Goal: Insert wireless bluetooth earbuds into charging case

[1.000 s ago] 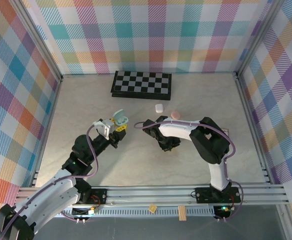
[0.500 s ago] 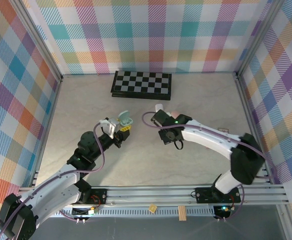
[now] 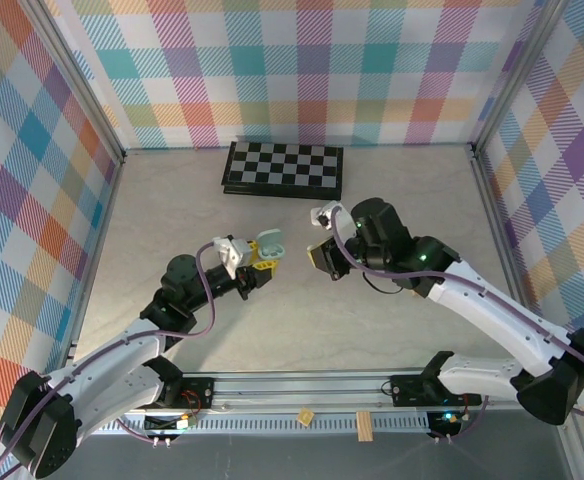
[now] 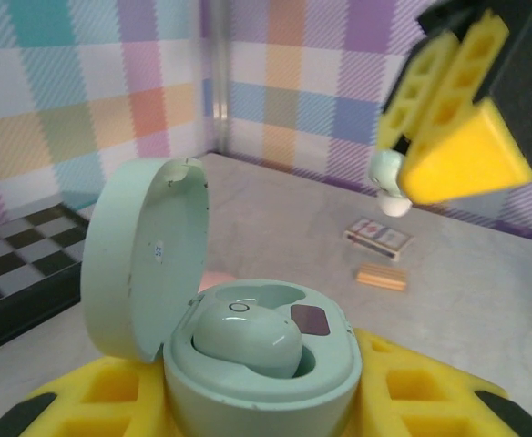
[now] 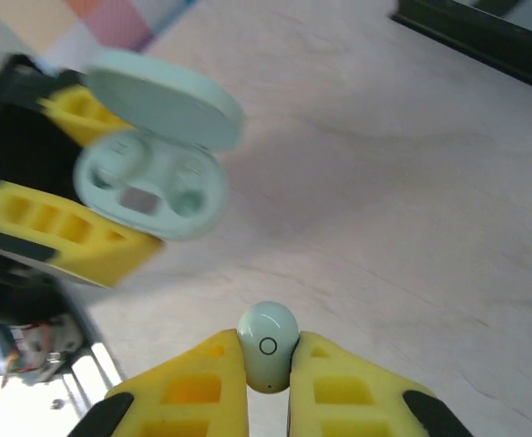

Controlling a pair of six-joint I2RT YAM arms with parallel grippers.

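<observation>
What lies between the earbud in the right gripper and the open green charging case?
Nothing but bare tabletop, seen in the right wrist view, separates the pale green earbud in the right gripper from the open charging case.

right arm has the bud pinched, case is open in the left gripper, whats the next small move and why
Probably ease the right gripper toward the open case and line its earbud up over the empty half. The case, held by the left gripper, already has one bud seated, and the pinched one is apart from it.
</observation>
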